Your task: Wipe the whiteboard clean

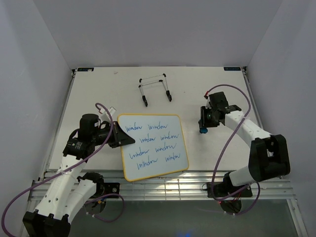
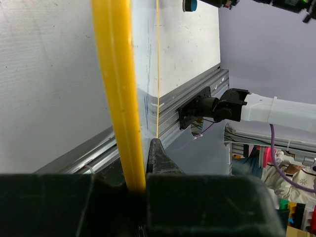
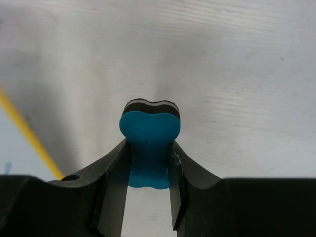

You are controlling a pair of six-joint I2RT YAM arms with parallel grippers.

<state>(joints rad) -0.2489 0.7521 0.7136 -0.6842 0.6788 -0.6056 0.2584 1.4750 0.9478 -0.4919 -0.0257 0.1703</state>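
Overhead view of a white tabletop (image 1: 98, 89) with two robot arms mounted at its near edge. The whiteboard (image 1: 154, 147), a small glossy board with rounded corners and a thin yellow frame, is held up above the tabletop, near its middle, turned slightly so its corners do not line up with the tabletop edges. Its near edge reaches the metal rails at the front. Blue handwriting covers the whiteboard: the word "window" repeated in two columns of four lines. The left gripper (image 1: 123, 138) meets the whiteboard at its left edge and is clenched on the yellow frame. The left wrist view shows the frame running straight up from between the black fingers (image 2: 157, 159). To the right of the whiteboard, well apart from it, the right gripper (image 1: 203, 128) points down at the tabletop and is closed on a small blue eraser (image 1: 203, 131). In the right wrist view the fingers pinch the eraser (image 3: 149, 133) from both sides, pressing its soft blue body into a waisted shape, with a dark layer along its far end. The eraser is held clear of the tabletop. Beyond the whiteboard's far edge, a thin black-and-white wire easel stand (image 1: 155, 89) lies by itself.
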